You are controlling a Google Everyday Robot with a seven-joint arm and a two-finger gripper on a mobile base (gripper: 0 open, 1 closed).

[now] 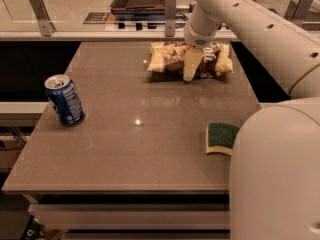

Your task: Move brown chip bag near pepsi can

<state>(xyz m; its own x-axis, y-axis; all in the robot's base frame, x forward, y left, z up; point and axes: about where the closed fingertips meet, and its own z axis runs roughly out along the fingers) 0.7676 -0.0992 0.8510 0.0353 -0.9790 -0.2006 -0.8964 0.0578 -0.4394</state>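
Lying near the far edge of the tabletop (145,154), the brown chip bag (167,59) is showing a crinkled, pillow-like shape with pale yellow ends and a dark brown middle. The pepsi can (64,100), a smooth blue cylinder with a silver top, is standing upright close to the left edge, well apart from the bag. A green-and-yellow sponge (222,138), flat and roughly rectangular, is resting toward the right side. The smooth grey-brown surface is reflecting a small spot of light, and a broad stretch of open surface is running between the bag and the can. The end effector (196,64) is hanging down from the glossy white arm (250,24) onto the bag's middle and touching it; whether it is spread or pinching cannot be told.
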